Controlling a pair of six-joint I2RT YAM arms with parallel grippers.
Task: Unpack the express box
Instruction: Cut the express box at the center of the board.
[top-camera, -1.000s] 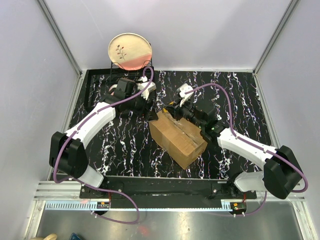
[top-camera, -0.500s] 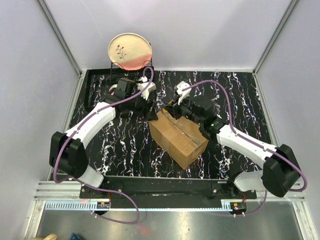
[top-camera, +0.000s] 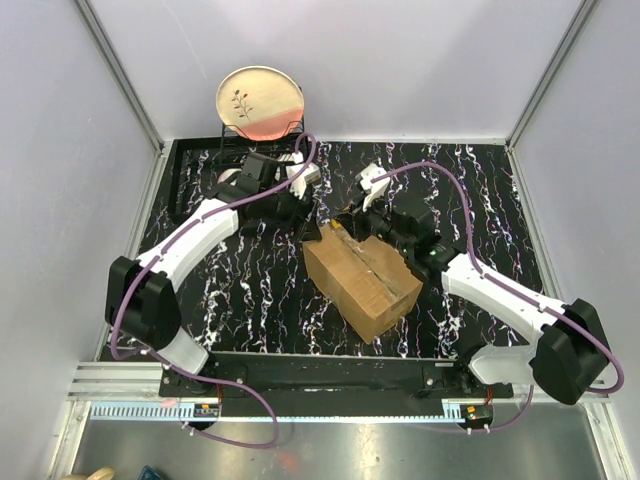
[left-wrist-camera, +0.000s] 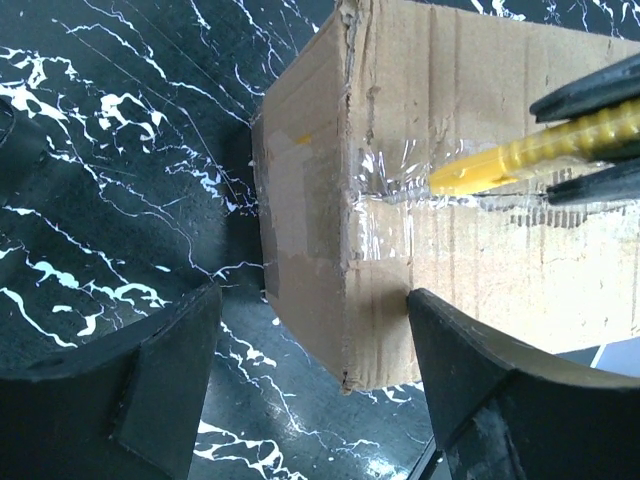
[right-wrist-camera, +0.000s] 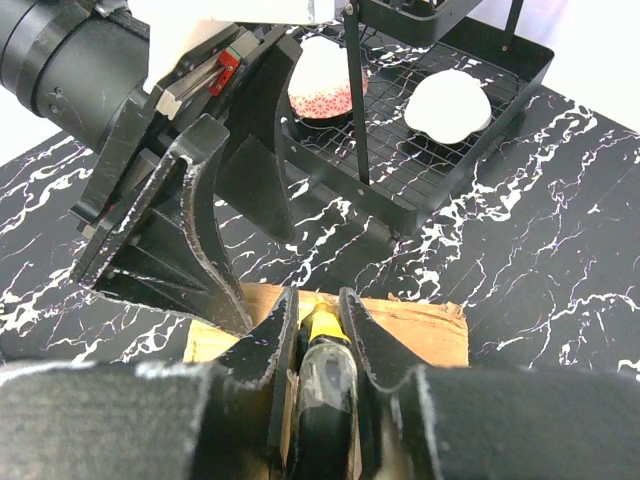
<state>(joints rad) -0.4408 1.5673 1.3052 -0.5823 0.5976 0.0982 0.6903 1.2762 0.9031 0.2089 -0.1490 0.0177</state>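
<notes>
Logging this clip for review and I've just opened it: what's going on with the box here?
The right gripper is clamped on a yellow box cutter, whose tip sits on the taped seam at the far end of the cardboard box. The left gripper stands open, its fingers on either side of that end's corner and not gripping it. The flaps are closed, so nothing has been unpacked yet.

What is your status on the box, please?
Left gripper open at express box end. Right gripper shut on yellow cutter, tip at tape seam. Nothing blocking.
</notes>
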